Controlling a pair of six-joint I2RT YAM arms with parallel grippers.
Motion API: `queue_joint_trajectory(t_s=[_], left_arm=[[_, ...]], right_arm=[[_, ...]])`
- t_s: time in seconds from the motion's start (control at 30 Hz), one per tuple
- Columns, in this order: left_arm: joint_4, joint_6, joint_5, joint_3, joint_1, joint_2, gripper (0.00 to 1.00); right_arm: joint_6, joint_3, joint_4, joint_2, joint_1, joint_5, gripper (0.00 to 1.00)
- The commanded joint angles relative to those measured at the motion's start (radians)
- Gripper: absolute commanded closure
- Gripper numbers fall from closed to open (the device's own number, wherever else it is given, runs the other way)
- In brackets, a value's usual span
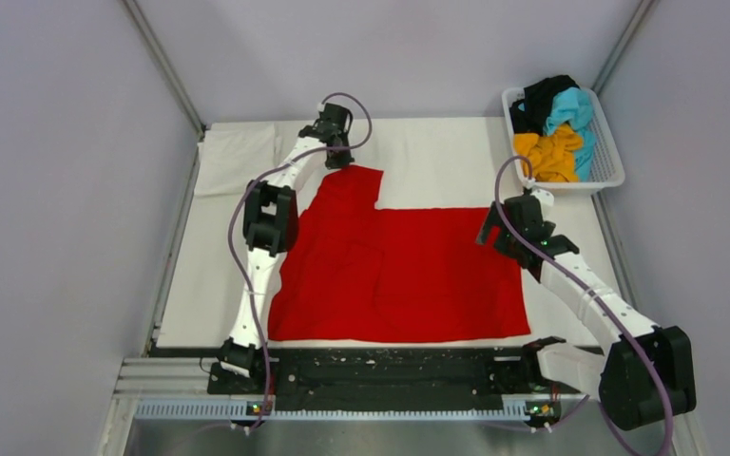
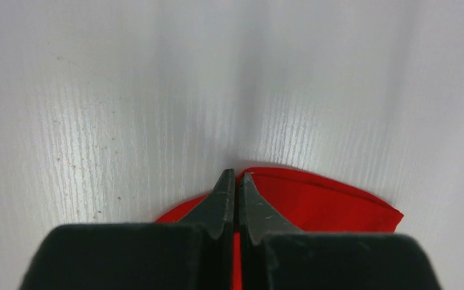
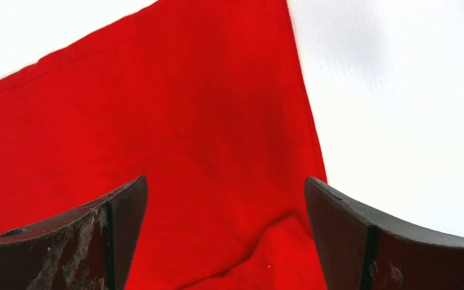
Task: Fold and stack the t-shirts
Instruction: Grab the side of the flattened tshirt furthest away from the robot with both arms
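Top external view, Mia: where is the red shirt (image 1: 399,271)?

Spread nearly flat on the white table (image 1: 447,152), Sam, between the arms. The left tool (image 2: 234,175) is pinched together on its far-left corner. The right tool (image 3: 226,187) hangs with its fingers apart over the right-hand edge.

How will it handle?

Light and limp, I'd judge. It will sag and drag, so take hems and corners, both sides together.

And room?

The table looks smooth, so cloth should slide. Left and right, grey walls close in. The basket (image 1: 610,157) of black, turquoise and orange shirts (image 1: 551,157) sits at the far-right corner, apart from the red one.
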Motion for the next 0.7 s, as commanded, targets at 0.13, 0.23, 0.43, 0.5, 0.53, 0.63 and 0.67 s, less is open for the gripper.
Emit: queue_joint_trajectory(t_s=[0.13, 0.23, 0.43, 0.5, 0.53, 0.63, 0.67], left_arm=[[-0.044, 0.042, -0.026, 0.007, -0.003, -0.036, 1.0], [-0.017, 0.06, -0.02, -0.014, -0.005, -0.077, 1.0], [0.048, 0.093, -0.007, -0.101, -0.006, -0.167, 1.0], [0.056, 0.101, 0.002, -0.108, -0.007, -0.179, 1.0], [0.056, 0.105, 0.006, -0.108, -0.008, -0.181, 1.0], [0.058, 0.11, 0.018, -0.109, -0.009, -0.185, 1.0], [0.056, 0.11, 0.02, -0.11, -0.008, -0.186, 1.0]], right_arm=[[0.01, 0.149, 0.071, 0.19, -0.002, 0.108, 0.04], [0.022, 0.298, 0.026, 0.374, -0.003, 0.21, 0.07], [0.043, 0.542, -0.043, 0.66, -0.025, 0.357, 0.08], [0.047, 0.605, -0.062, 0.74, -0.034, 0.357, 0.09], [0.051, 0.635, -0.079, 0.787, -0.035, 0.365, 0.1], [0.068, 0.7, -0.114, 0.872, -0.038, 0.404, 0.1], [0.065, 0.715, -0.118, 0.893, -0.04, 0.409, 0.1]])
